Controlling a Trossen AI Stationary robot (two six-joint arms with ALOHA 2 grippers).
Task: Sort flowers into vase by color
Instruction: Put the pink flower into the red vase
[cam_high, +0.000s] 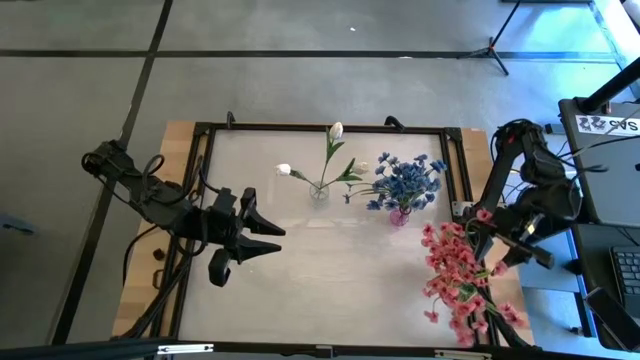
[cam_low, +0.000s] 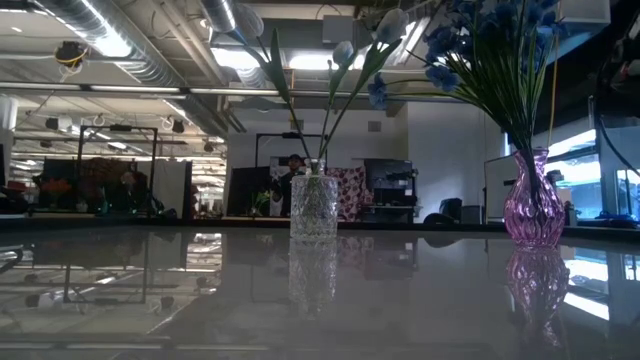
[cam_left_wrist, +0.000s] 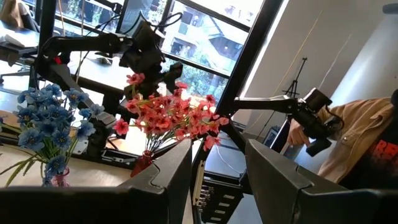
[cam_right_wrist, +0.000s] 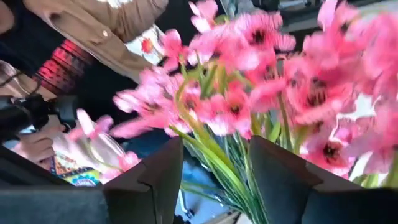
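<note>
My left end effector (cam_high: 262, 229) hovers over the counter (cam_high: 330, 270), fingers apart, empty. White buds (cam_high: 336, 130) sit in the clear vase (cam_high: 319, 192), blue blooms (cam_high: 405, 180) in the purple vase (cam_high: 399, 215). My right end effector (cam_high: 487, 240) is at the pink flowers (cam_high: 455, 270), fingers apart around the stems; I can't tell whether it grips them. Sorting looks nearly finished; next, release and back off without snagging blooms. A person (cam_left_wrist: 367, 155) stands beyond.

Grey floor (cam_high: 300, 90) crossed by dark lines — exposed ceiling ducts (cam_low: 130, 45), tall windows (cam_left_wrist: 199, 56).
</note>
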